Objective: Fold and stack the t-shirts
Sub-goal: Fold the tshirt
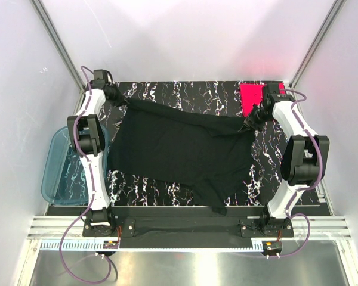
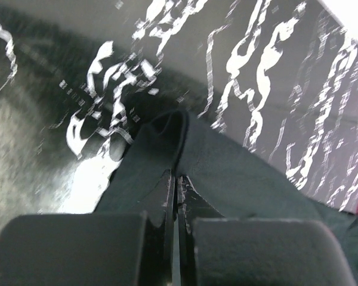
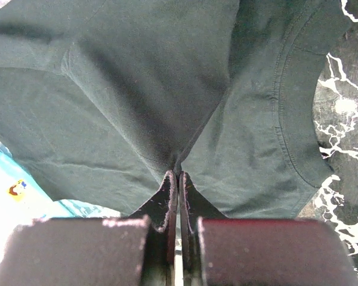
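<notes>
A blue tub sits on the left side of the bench. At the far-left corner, the left tool is closed tight on a folded edge of the black t-shirt, with cloth pinched between its pressed jaws. The shirt spreads across the middle of the bench, stretched between both tools, and one lower corner trails to the near edge. Toward the far-right corner, the right tool is likewise clamped on the black cloth, beside the neckline. The pink-red t-shirt lies folded in the far-right corner.
</notes>
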Action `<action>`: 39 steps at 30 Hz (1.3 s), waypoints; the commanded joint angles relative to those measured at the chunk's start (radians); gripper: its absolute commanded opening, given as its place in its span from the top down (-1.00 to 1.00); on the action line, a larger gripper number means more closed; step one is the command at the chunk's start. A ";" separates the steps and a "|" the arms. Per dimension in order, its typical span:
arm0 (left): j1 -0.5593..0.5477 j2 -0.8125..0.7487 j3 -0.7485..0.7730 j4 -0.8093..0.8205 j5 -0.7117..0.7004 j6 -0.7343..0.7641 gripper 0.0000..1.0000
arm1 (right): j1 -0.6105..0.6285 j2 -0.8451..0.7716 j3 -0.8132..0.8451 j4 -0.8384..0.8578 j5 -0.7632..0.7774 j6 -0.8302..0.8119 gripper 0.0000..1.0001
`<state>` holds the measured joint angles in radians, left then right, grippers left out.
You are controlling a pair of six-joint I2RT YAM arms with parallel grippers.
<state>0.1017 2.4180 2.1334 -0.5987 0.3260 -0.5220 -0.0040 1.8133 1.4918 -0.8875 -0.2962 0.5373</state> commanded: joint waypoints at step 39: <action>0.039 -0.083 -0.056 -0.276 -0.079 0.103 0.96 | -0.037 0.043 0.001 -0.073 0.040 -0.175 1.00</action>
<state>0.1329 2.3512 2.0674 -0.8711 0.2783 -0.4400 -0.0338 1.8530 1.4647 -0.9630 -0.2813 0.3882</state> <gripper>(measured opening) 0.020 0.011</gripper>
